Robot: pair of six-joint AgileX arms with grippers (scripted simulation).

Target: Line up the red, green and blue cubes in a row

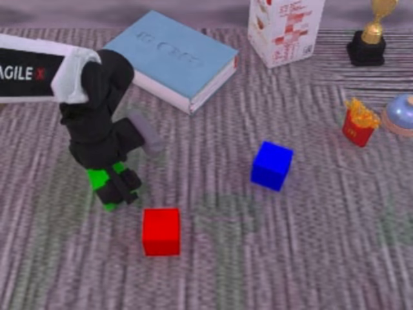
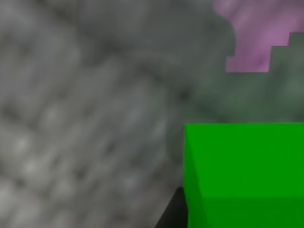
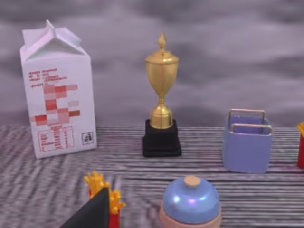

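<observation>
My left gripper is at the table's left, shut on the green cube, which shows only as green patches around the black fingers. The left wrist view has the green cube close up, with a dark fingertip against its side. The red cube rests just to the right of that gripper, nearer the front edge. Farther right, at mid-table, the blue cube stands alone. My right arm is outside the top view; only a dark piece of its gripper shows in the right wrist view.
A blue book lies behind the left arm. A milk carton and a gold trophy stand along the back. A red fries carton and a bell sit at the right edge. A lilac basket stands near the trophy.
</observation>
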